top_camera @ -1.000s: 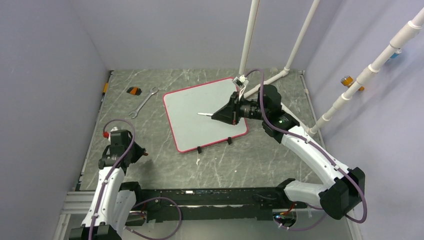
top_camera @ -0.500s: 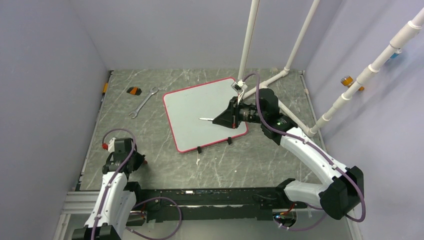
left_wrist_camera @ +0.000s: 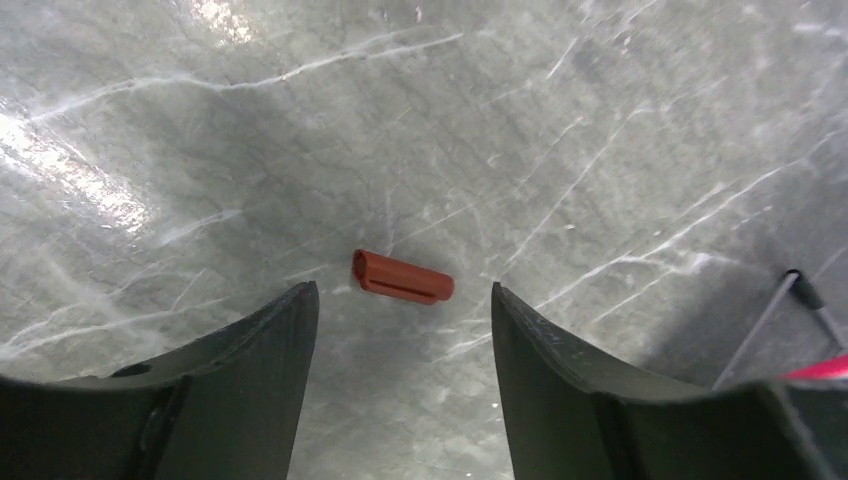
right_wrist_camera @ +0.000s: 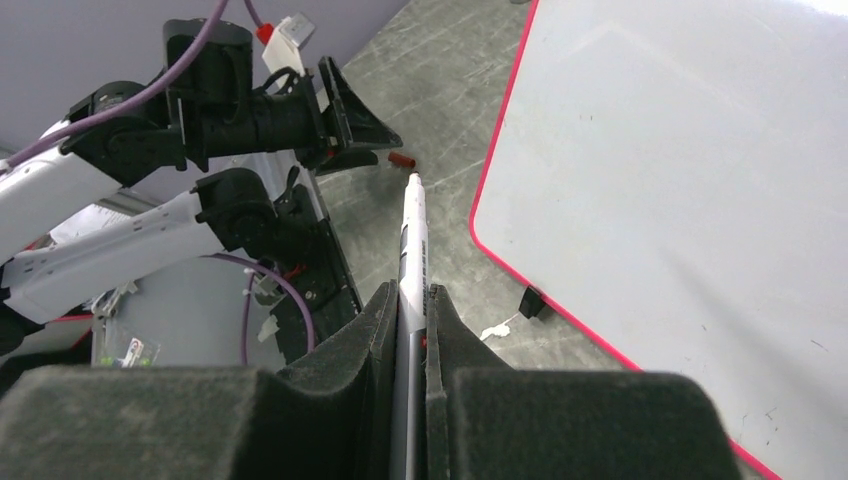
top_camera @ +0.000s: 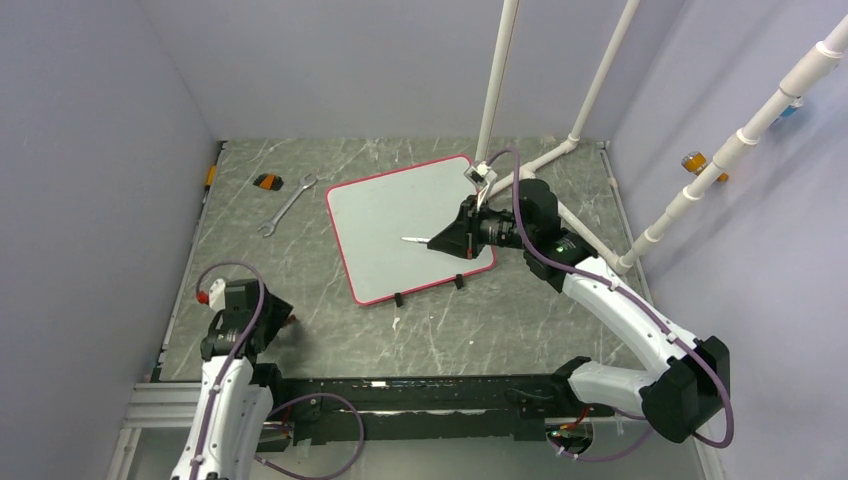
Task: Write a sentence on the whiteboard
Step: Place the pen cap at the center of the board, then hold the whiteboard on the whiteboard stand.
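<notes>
Whiteboard point(top_camera: 390, 215) lies flat on the grey marbled tabletop point(top_camera: 450, 330), a little past centre toward 12 o'clock. It is turned slightly anticlockwise, so that the edge with its two small black feet faces roughly 6 o'clock. The red-pink frame is unbroken all round as far as the top view shows.

Right gripper point(right_wrist_camera: 412, 300) – jaws clenched on a pale-barrelled marker point(right_wrist_camera: 412, 230), gripped along the barrel with the uncapped tip sticking out ahead of them. From above, this gripper hangs over the board's corner at about 4 o'clock, and the marker points toward 9 o'clock with its tip above the writing surface. The tip is well clear of the board.

Left gripper point(left_wrist_camera: 402, 312) – jaws released and standing wide apart, low over bare tabletop at about 7 o'clock from the board and well apart from it. A small red cap point(left_wrist_camera: 403, 278) lies on its side on the tabletop in the gap between the two jaws, touching neither. The right wrist view shows the same cap just beyond the left jaws.

Other items noted:
- A metal wrench point(top_camera: 287, 205) lies at about 10 o'clock from the board, near its left edge but not touching.
- A small orange-and-black object point(top_camera: 266, 181) sits just beside the wrench's far end.
- White pipes point(top_camera: 497, 80) rise from the tabletop at 1 o'clock, behind the right arm.
</notes>
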Available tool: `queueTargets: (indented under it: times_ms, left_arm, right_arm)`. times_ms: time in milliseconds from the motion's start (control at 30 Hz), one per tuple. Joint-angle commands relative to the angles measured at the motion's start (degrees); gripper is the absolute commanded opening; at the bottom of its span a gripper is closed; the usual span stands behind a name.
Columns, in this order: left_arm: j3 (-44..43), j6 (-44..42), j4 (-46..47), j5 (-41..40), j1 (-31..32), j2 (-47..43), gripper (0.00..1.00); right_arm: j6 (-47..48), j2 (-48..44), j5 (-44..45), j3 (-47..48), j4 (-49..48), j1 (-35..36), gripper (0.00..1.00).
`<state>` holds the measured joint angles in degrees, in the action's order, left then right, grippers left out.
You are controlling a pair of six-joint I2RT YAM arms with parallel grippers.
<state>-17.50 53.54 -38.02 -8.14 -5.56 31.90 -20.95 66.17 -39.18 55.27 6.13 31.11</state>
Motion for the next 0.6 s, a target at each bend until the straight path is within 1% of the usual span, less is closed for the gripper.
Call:
queueTargets:
  times_ms: [0, 133, 200, 267, 300, 367, 433, 500, 567]
  left_arm:
    - [-3.7, 0.0, -2.7, -1.7, -0.2, -3.4, 0.70]
    - [-6.2, -2.8, -1.3, 0.1, -0.2, -4.6, 0.73]
    - [-9.4, -7.1, 0.5, 0.8, -0.2, -4.1, 0.73]
    - [-13.3, -12.3, 3.1, 3.3, -0.2, -2.5, 0.73]
    - [-15.6, -14.7, 4.1, 4.6, -0.2, -1.5, 0.74]
    - [-20.5, -20.2, 7.6, 8.0, -0.2, 2.3, 0.78]
    - [-24.8, -26.2, 9.8, 12.3, -0.2, 6.6, 0.78]
    - [-28.8, -31.0, 12.5, 18.9, -0.2, 11.7, 0.77]
    - [-33.2, -35.3, 13.4, 26.2, -0.2, 17.2, 0.74]
  right_arm:
    - [0.6, -2.2, 0.6, -0.2, -1.1, -0.2, 0.00]
    - [0.6, -2.8, 1.4, -0.4, -0.7, -0.2, 0.00]
    - [0.7, -2.9, 2.3, -0.2, -0.3, -0.1, 0.00]
    - [0.5, -3.0, 3.1, 0.1, 0.2, -0.1, 0.00]
    - [0.4, -2.8, 3.4, 0.3, 0.3, -0.1, 0.00]
    - [0.0, -2.5, 3.8, 0.4, 0.5, -0.1, 0.00]
    - [-0.2, -2.4, 4.2, 0.5, 0.6, -0.1, 0.00]
    - [-0.4, -2.5, 5.0, 0.4, 0.8, -0.1, 0.00]
    - [-0.5, -2.4, 5.1, 0.6, 1.3, -0.1, 0.00]
